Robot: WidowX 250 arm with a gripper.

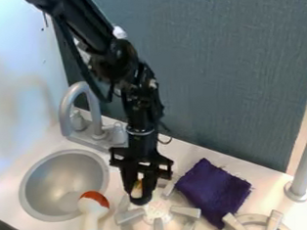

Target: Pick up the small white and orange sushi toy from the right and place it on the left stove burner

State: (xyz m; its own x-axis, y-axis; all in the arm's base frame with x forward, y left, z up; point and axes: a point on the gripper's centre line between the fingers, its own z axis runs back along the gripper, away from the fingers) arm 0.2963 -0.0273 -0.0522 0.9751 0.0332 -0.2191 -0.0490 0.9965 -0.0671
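Observation:
The gripper (141, 198) hangs low over the left rear part of a silver stove burner (159, 227), between the sink and a dark purple cloth. It is shut on a small pale-yellow and white object (137, 189), largely hidden by the black fingers. The crumpled purple cloth (214, 191) lies just right of the gripper, beside the burner. To the left, a white toy with a red-orange top (94, 203) rests at the sink's right edge, its pale lower part extending toward the front.
A round metal sink (39, 185) is at the left, with a grey faucet (69, 110) behind it. A second burner (257, 219) stands at the front right, near an upright grey pole (304, 159). A blue-grey panel (225, 78) rises along the counter's back.

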